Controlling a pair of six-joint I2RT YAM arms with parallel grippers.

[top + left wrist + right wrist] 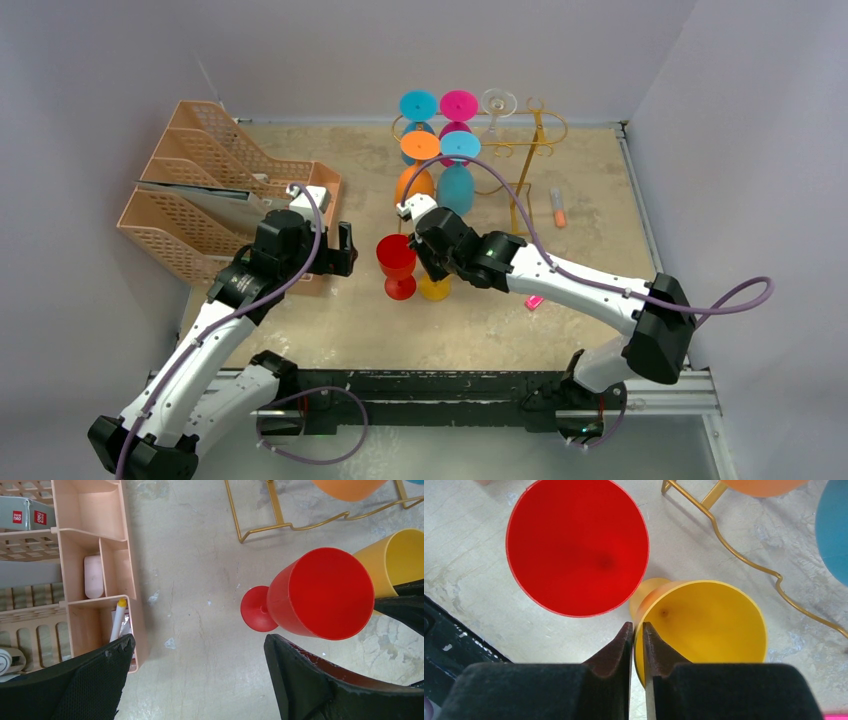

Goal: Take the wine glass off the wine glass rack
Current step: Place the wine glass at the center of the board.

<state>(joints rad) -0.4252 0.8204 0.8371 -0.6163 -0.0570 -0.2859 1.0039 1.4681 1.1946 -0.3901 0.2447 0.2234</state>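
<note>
From above, the wine glass rack (528, 150), made of thin gold wire with curled loops on top, stands at the far side of the table (300, 330), close to the back wall. Several coloured glasses (456, 185) hang on it with the foot up. In front of the rack two glasses stand upright on the table, off the rack and side by side: the red wine glass (396, 255) and the yellow wine glass (434, 290).

The right gripper (430, 270) is directly over the yellow one. The left gripper (347, 250) is just beside the red glass, on its left. Behind the left gripper are the peach mesh file trays (200, 200). A small tube (558, 208) lies to the right of the rack, and a small pink thing (534, 301) lies near the right forearm. Bare table stretches from the two glasses to the near edge.

In the left wrist view the black padded fingers (310, 680) stand wide apart and hold nothing. One is near the red bowl, the other near the tray compartments. Between them is beige, mottled, stone-like surface.

In the right wrist view the two fingertips (624, 642) are almost together. The thin rim of the yellow glass goes into the narrow slit between them; I cannot tell if they press on it. The red rim is very near the yellow glass. Both bowls are smooth, opaque and round. The wavy rail (744, 555) of the rack runs just beyond.
</note>
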